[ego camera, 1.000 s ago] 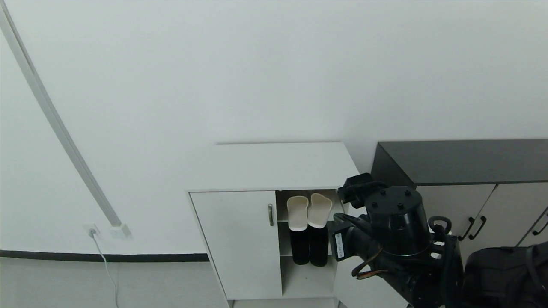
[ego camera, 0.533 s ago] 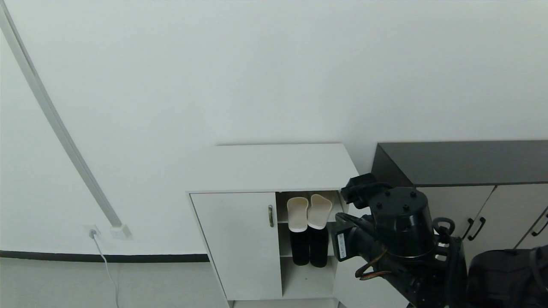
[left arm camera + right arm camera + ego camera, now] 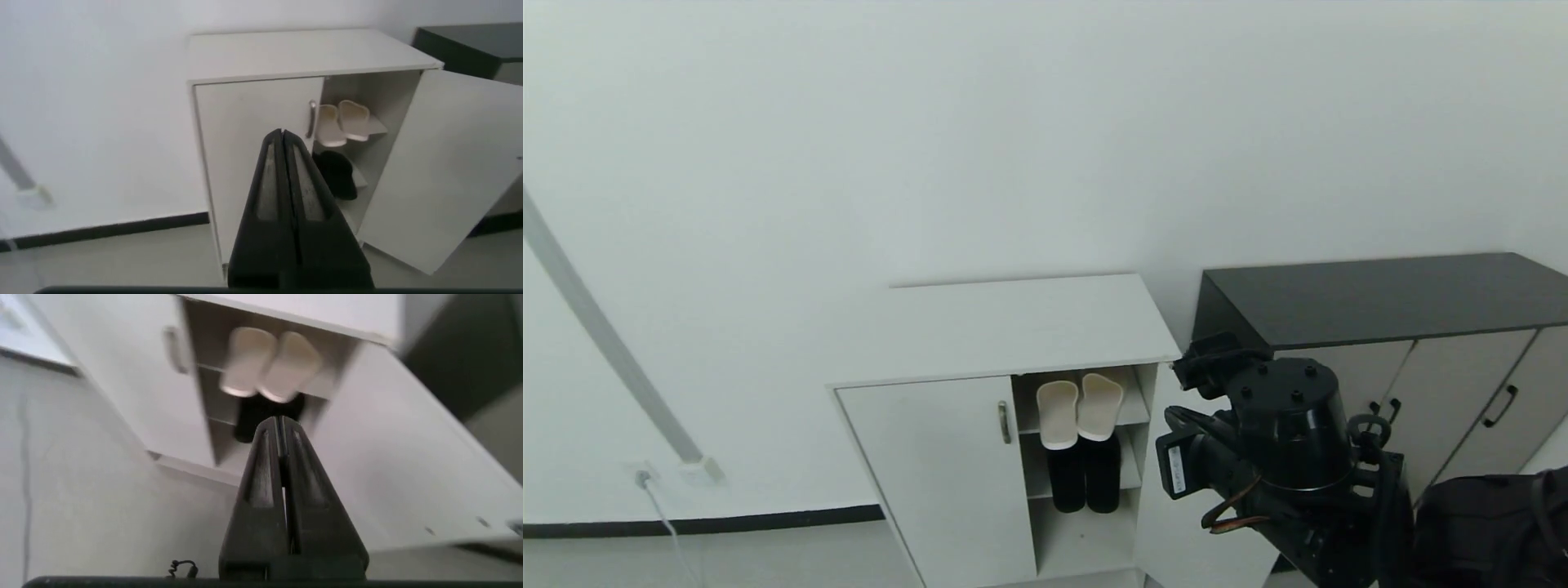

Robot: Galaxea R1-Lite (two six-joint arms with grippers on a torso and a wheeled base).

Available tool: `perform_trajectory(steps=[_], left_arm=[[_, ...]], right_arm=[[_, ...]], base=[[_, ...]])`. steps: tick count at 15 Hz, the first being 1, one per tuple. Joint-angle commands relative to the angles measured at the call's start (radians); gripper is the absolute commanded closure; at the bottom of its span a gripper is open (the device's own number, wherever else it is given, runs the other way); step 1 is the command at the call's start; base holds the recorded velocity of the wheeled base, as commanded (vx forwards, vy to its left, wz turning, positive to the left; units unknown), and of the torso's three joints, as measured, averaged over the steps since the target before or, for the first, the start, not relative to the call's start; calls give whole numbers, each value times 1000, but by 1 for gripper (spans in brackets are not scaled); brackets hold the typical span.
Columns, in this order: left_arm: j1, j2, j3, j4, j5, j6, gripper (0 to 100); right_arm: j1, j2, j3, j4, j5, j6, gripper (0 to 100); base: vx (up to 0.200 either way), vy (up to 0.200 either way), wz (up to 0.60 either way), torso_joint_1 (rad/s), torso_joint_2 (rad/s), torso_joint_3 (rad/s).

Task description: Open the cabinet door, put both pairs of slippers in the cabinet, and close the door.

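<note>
Right wrist view: slippers [image 3: 245, 359] lie beyond the closed jaws.

a plain white wall [image 3: 931, 122] takes up the top and left of the head view, evenly lit. a pale grey strip [image 3: 596, 327] slants down its left side to a small box [image 3: 704, 471], with a socket [image 3: 644, 474] just beside it and a cable [image 3: 668, 523] hanging below. a black skirting [image 3: 727, 521] lines the wall's foot above the light grey floor [image 3: 784, 559]. at right stands a sideboard [image 3: 1380, 294] with a dark top, pale doors and black handles [image 3: 1500, 406].
</note>
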Motion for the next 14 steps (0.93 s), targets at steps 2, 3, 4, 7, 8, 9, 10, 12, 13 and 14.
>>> perform_trajectory(steps=[2,3,4,7,8,9,10,12,13,14], left_arm=[[1,1,0,0,0,-1,100],[1,1,0,0,0,-1,100],[1,1,0,0,0,-1,100],[1,1,0,0,0,-1,100],[1,1,0,0,0,-1,100],[1,1,0,0,0,-1,100],[1,1,0,0,0,-1,100],[1,1,0,0,0,-1,100],[1,1,0,0,0,-1,100],[1,1,0,0,0,-1,100]], right_arm=[[-1,1,2,-1,-1,0,100],[-1,3,2,-1,-1,0,100],[-1,4,2,-2,-1,0,100],[-8,3,2,-2,-1,-2,100],[-8,1,2,-2,-1,-2,100],[-8,1,2,-2,-1,-2,100],[-8,3,2,-2,-1,-2,100],[-8,4,2,-2,-1,-2,100],[-10,4,1,-2,-1,-2,100],[-8,4,2,-2,-1,-2,100]], base=[[0,0,-600,15,2,-2],[0,0,0,0,0,0],[0,0,0,0,0,0],[0,0,0,0,0,0],[0,0,0,0,0,0],[0,0,0,0,0,0],[0,0,0,0,0,0],[0,0,0,0,0,0],[0,0,0,0,0,0],[-200,0,0,-2,7,-2]])
